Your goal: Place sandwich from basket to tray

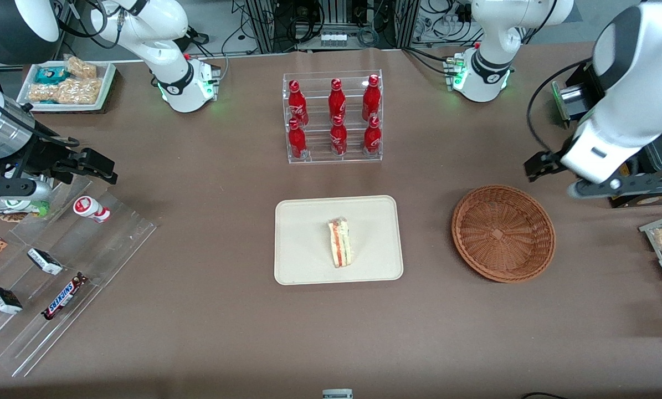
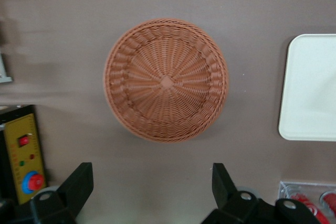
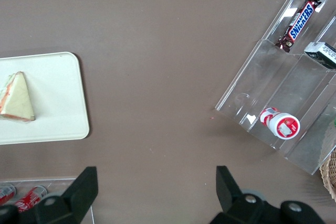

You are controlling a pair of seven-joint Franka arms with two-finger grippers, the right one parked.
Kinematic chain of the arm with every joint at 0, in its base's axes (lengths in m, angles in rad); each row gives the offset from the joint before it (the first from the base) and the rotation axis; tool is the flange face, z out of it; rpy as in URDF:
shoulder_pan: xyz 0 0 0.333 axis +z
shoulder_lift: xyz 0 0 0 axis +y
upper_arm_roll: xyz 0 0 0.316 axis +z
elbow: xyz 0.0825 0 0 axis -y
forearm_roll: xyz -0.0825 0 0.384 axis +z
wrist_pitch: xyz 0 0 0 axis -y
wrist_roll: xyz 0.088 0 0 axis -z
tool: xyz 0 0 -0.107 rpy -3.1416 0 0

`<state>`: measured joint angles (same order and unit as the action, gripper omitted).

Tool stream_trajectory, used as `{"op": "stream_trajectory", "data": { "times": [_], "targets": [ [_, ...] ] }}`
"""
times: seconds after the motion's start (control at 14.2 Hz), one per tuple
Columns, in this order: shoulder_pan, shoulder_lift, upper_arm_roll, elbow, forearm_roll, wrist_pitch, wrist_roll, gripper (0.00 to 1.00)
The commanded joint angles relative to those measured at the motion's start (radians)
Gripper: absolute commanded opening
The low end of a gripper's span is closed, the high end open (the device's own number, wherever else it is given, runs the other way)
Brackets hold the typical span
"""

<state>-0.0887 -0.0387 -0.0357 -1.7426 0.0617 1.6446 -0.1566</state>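
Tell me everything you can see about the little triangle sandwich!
The small triangular white-bread sandwich is a pale wedge with red-orange and green filling layers showing along its cut edge. It rests near the middle of the flat cream-beige rectangular tray, touching only the tray. The round reddish-brown woven wicker basket beside the tray has nothing in it. The left arm's black two-finger gripper hangs open above the table near the basket, well away from the sandwich.

Brown table [image 1: 209, 183] fills the scene, evenly lit. Farther from the camera, past its edge: metal frame [image 1: 286, 25] and tangled cables [image 1: 364, 33] on a grey floor.
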Motion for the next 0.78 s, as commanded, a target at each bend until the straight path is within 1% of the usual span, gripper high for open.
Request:
{"op": "stream_trajectory", "data": {
  "times": [0.0,0.14,0.28,0.42,0.49,0.71],
  "targets": [
    [0.035,-0.012,-0.009,0.07,-0.017,-0.083,0.115,1.0],
    [0.033,-0.006,-0.004,0.098,-0.02,-0.107,0.126,1.0],
    [0.032,-0.004,-0.004,0.097,-0.061,-0.117,0.115,1.0],
    [0.032,-0.004,-0.006,0.097,-0.075,-0.118,0.115,1.0],
    [0.036,-0.006,-0.004,0.097,-0.104,-0.124,0.117,1.0],
    [0.035,-0.006,-0.006,0.089,-0.105,-0.131,0.115,1.0]
  ]
}}
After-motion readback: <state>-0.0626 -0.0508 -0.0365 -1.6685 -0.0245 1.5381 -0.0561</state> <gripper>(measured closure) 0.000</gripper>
